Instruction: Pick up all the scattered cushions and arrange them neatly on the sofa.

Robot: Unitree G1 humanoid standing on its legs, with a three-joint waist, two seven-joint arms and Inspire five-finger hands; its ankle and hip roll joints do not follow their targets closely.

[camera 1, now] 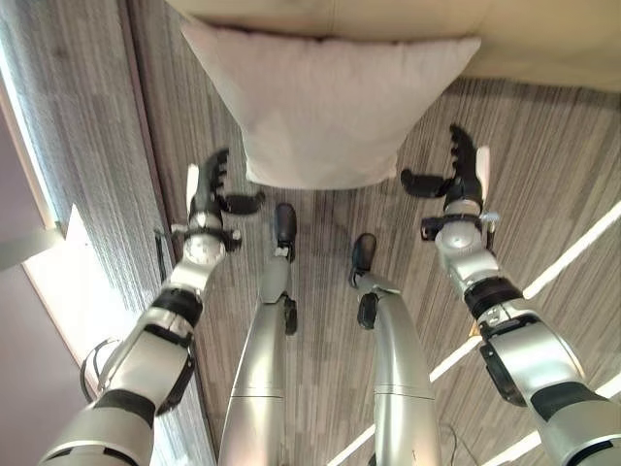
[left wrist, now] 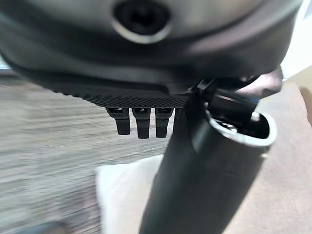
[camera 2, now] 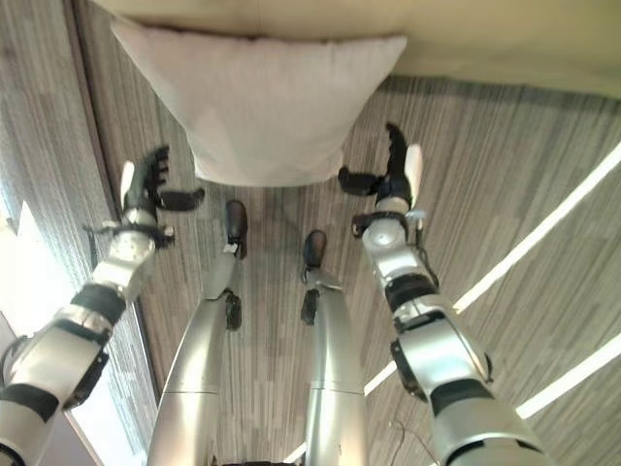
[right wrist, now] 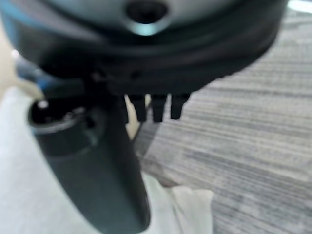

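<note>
Hands spread and holding nothing, the left hand (camera 1: 209, 199) and right hand (camera 1: 464, 177) are flanking a pale cushion (camera 1: 325, 107) leaning at twelve o'clock against the sofa (camera 1: 543, 44); an even squeeze on both sides should lift it cleanly.

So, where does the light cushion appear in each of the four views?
Left eye view: cushion at top centre, on the floor against the sofa, between the open left hand and right hand.
Right eye view: cushion at top, left of centre.
Left wrist view: pale corner past the thumb.
Right wrist view: pale cloth beside the thumb.
Shared landmark: striped grey carpet.
</note>
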